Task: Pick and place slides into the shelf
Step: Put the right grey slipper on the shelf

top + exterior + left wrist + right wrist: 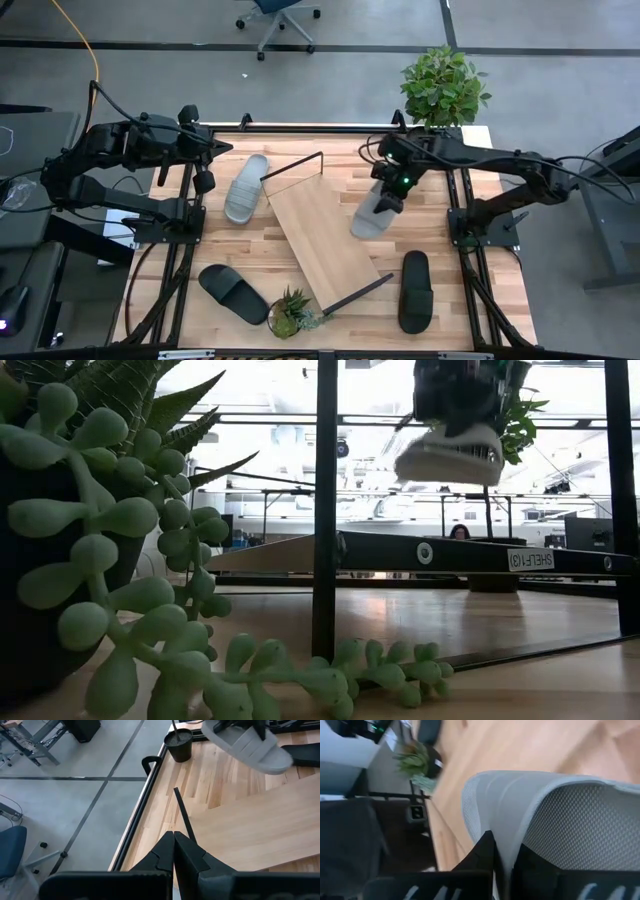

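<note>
My right gripper (392, 188) is shut on a light grey slide (372, 215), held in the air just right of the shelf (320, 235). The shelf, a light-wood board with black rod ends, lies slantwise on the tabletop. The lifted slide also shows in the low view (450, 455) and the left wrist view (250, 745). The second light grey slide (245, 188) lies flat left of the shelf. Two black slides (232, 293) (415, 290) lie near the front. My left gripper (204, 182) is shut and empty above the table's left side. My right gripper pinches the grey slide's wide strap (507, 827) between its two fingers, at the slide's middle, one finger on the ribbed outer face and one on the textured inner side. The fingers come from above. The slide hangs tilted, lifted clear of table and shelf.
A potted plant (445, 85) stands at the far right corner. A small succulent (290, 312) stands by the shelf's near end and fills the low view's left (100, 540). Black frame rails (465, 230) run along both table sides.
</note>
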{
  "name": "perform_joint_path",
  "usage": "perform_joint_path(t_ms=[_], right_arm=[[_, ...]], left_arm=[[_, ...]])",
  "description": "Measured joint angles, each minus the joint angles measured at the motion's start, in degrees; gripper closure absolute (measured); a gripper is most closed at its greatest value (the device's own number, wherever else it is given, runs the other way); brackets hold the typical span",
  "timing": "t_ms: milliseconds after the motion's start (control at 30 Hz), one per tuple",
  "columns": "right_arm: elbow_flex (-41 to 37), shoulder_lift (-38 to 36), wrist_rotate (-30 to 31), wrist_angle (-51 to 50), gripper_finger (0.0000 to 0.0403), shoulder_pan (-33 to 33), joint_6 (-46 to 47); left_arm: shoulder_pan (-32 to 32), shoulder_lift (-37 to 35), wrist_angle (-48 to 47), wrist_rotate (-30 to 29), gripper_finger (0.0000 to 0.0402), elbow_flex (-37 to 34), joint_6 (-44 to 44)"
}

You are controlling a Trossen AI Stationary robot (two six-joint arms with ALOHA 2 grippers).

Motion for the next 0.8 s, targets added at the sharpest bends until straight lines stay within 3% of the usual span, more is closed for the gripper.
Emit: perform_joint_path(t_ms=[267, 500, 800], right_arm=[[0.0, -1.1, 3.2, 10.4, 0.0401, 8.2, 15.4], [0.0, -1.1, 7.0, 12.2, 0.0401, 13.4, 26.9], [0.0, -1.0, 16.9, 17.5, 0.0401, 20.1, 41.2]], left_arm=[[0.0, 0.0, 0.0, 0.0, 0.0401, 0.0, 0.0], [0.0, 0.0, 0.0, 0.0, 0.0401, 0.0, 0.3], [0.0, 0.0, 0.0, -0.1, 0.0401, 0.0, 0.3]])
